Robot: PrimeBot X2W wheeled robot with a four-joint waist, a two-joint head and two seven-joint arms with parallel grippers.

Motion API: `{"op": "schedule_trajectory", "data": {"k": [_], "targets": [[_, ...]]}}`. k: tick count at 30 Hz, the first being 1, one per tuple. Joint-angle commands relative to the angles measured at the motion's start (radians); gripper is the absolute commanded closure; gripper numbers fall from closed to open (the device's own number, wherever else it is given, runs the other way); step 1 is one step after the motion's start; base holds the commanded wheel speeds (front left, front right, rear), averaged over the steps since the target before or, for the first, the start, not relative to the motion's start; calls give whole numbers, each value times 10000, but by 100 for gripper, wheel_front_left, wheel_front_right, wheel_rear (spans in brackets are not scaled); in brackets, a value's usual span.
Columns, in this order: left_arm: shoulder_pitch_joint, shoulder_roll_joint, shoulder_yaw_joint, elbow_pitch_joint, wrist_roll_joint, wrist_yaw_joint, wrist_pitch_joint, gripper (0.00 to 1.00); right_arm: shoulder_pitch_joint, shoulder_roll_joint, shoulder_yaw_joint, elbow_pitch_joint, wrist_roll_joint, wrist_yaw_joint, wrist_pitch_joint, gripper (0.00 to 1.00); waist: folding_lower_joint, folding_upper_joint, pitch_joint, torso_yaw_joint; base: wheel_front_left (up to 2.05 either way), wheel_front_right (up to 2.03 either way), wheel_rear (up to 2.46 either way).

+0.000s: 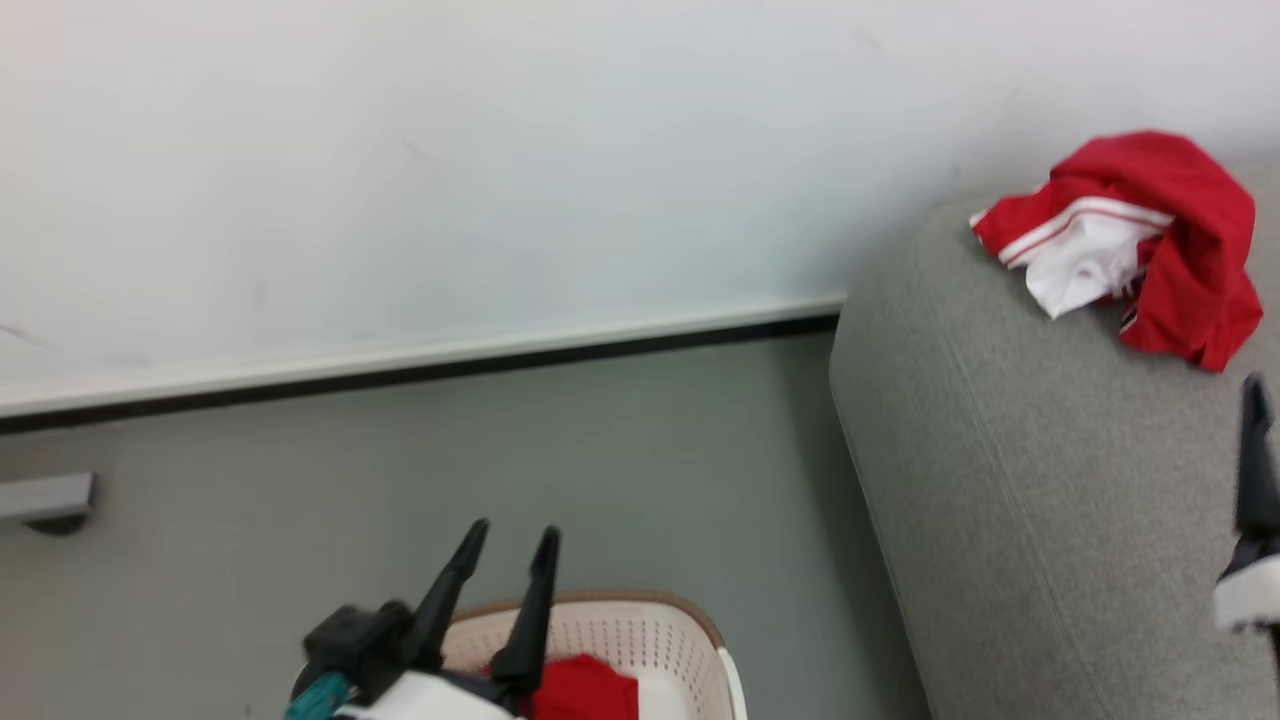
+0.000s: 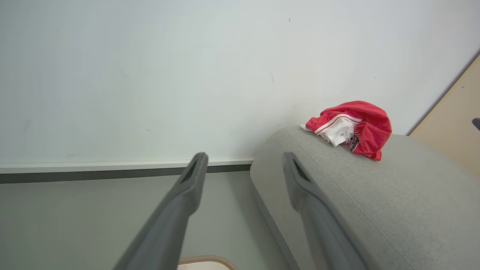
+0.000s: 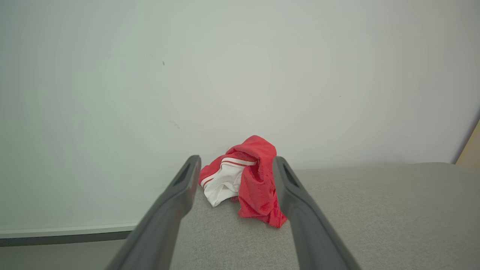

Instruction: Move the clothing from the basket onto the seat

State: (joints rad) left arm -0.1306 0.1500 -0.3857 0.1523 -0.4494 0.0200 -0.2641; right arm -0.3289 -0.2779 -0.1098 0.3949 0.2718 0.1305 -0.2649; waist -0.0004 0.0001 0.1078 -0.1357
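**Left gripper** (image 1: 513, 530)
- Hovers over the left part of the basket (image 1: 650, 632), with both long fingers pointing up and forward toward the wall (image 1: 400, 150).
- Jaws spread, with nothing between them.
- Tilts slightly right, with the pale wrist housing at the lower edge of the head view.
- In the left wrist view, looks past the end of the seat (image 1: 1050, 480), which lies ahead and to the right of the jaws.

**Right gripper** (image 3: 236, 159)
- Hovers above the seat's grey top, with the fingers aimed at the wall.
- Jaws spread, gripping nothing.
- In the head view, shows one dark finger standing upright at the right edge.

**Clothing**
- Red-and-white garment (image 1: 1180, 230): lies crumpled on the seat by the wall, ahead of the right jaws and clear of both fingers. In the right wrist view, sits framed in the gap between the tips.
- Red garment (image 1: 585, 690): lies inside the basket, below the left jaws and just right of their base. Contact with the fingers cannot be told.

**Basket**
- Stands on the grey floor (image 1: 650, 450), beside the end of the seat, beneath the left jaws.
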Motion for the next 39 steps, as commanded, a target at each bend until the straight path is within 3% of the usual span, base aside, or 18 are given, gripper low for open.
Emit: {"op": "schedule_trajectory", "data": {"k": [1,7,15,23,39], "targets": [[296,126,156,-8,91,25,-2,0,440,163,-64,-217,-153,6,10,0,4,-1,-632,231,0,0,0],[1276,256,1003,-33,404,86,-3,0,2181,1216,-142,-1275,-226,6,68,0,4,-1,-1331,469,0,0,0],[2153,280,1996,-65,979,26,-3,0,3682,1963,449,-1747,-439,6,105,0,4,-1,-1826,784,0,0,0],[2657,71,2774,43,1332,-209,-4,0,4211,2218,1007,-1432,-733,6,86,0,4,-1,-2127,1009,0,0,0],[2585,-411,3351,301,1812,-748,-5,0,4175,2277,1231,-1212,-507,6,33,0,4,-1,-2128,1028,0,0,0]]}}
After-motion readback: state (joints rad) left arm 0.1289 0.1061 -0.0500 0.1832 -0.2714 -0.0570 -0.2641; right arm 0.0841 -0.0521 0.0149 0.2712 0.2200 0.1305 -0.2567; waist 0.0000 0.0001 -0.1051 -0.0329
